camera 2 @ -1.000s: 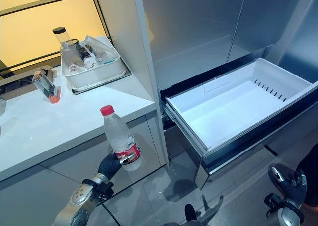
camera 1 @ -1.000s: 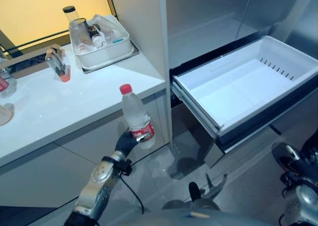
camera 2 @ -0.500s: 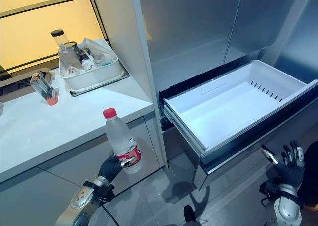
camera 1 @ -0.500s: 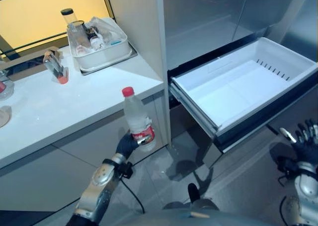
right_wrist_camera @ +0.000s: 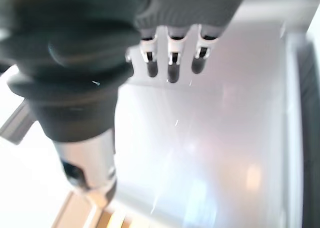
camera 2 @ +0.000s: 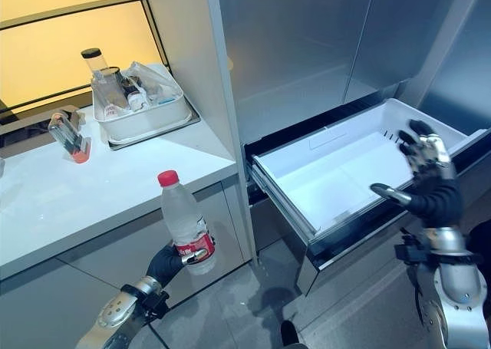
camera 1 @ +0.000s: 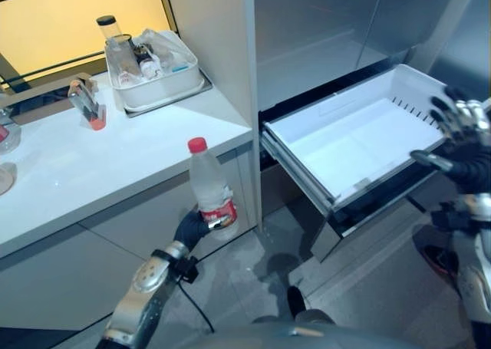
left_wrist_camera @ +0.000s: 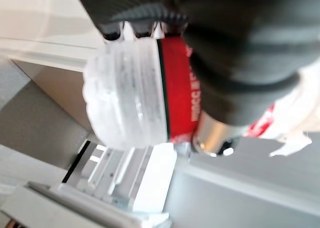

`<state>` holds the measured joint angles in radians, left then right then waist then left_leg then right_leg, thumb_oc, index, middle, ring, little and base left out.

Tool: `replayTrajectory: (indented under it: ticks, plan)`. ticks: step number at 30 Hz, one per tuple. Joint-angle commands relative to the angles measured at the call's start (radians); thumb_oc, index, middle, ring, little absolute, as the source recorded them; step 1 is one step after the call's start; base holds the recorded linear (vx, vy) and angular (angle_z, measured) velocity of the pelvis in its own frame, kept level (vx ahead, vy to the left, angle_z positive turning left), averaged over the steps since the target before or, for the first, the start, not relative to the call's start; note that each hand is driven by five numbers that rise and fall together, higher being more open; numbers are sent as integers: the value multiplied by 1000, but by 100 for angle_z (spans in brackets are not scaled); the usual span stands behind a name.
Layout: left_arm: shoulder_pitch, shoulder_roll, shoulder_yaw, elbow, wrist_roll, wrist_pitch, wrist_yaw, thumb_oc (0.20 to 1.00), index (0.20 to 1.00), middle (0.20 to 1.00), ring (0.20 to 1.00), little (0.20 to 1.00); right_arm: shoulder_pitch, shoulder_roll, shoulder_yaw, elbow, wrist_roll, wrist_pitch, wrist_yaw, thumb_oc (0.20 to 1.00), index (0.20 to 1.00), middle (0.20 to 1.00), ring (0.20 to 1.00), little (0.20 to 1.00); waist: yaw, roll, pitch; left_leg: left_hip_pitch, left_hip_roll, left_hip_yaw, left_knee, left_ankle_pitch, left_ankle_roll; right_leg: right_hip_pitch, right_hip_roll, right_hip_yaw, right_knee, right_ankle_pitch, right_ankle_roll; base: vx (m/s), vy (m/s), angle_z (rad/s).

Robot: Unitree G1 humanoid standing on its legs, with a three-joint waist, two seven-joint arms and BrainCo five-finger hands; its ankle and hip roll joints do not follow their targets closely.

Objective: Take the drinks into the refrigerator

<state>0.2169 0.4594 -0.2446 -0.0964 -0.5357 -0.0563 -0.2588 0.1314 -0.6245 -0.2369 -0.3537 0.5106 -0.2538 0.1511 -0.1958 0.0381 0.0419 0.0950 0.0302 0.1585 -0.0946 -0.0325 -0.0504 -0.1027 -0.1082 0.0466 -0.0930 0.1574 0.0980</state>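
Note:
A clear water bottle point(camera 1: 209, 185) with a red cap and red label stands upright in my left hand point(camera 1: 189, 228), whose fingers are curled round its lower part, in front of the counter's cabinet. The bottle's ribbed base point(left_wrist_camera: 127, 102) and red label show close up in the left wrist view. The refrigerator's white drawer point(camera 1: 360, 138) is pulled out to the right, with nothing in it. My right hand point(camera 2: 426, 182) is raised at the drawer's front right corner, fingers spread and straight, holding nothing; its fingers point(right_wrist_camera: 171, 57) point at the steel front.
A white counter point(camera 1: 92, 165) runs along the left, carrying a white bin point(camera 1: 153, 77) of jars and bags on a tray, and a small glass item point(camera 1: 84, 103). A tall white panel point(camera 1: 211, 42) separates the counter from the steel refrigerator doors point(camera 2: 307, 34).
My right hand has risen from low by the floor to the drawer's front right corner, its fingers still spread. The bottle stays in my left hand, barely moved.

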Motion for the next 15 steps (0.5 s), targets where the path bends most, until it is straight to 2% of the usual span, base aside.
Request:
replayTrajectory:
  ticks: [1,5,9,12,15]
  plan:
    - [-107,71,43,-133,-66,-98,-40,200,200,200,200,200,-116,-89,63,-3,70,18,63,1000,1000,1000,1000,1000,37,-46,-40,-9,-13,-41,7,-44,15,83,-38,-4,6,-104,58,0,0,0]
    - [-153,97,-16,-109,-46,-95,-35,200,200,200,200,200,-236,-191,208,16,83,62,100,1000,1000,1000,1000,1000,59,-55,-51,-10,-12,-50,7,-39,11,92,-39,-18,6,-105,56,-12,-8,3]
    - [-201,97,-73,-82,-54,-90,-28,200,200,200,200,200,-375,-224,382,76,108,93,116,1000,1000,1000,1000,1000,73,-58,-57,-9,-10,-57,7,-37,7,100,-43,-30,6,-106,55,-8,-6,17]
    - [-264,72,-133,-25,-18,-84,5,200,200,200,200,200,-491,-187,498,171,32,107,68,1000,1000,1000,1000,1000,86,-59,-61,-10,-9,-63,7,-35,7,106,-44,-41,6,-107,53,-6,-4,6]
    - [-321,18,-177,38,33,-87,49,200,200,200,200,200,-571,-92,600,295,-31,123,39,1000,1000,1000,1000,1000,98,-57,-61,-13,-9,-72,7,-32,8,113,-46,-51,6,-109,51,-11,-4,15]
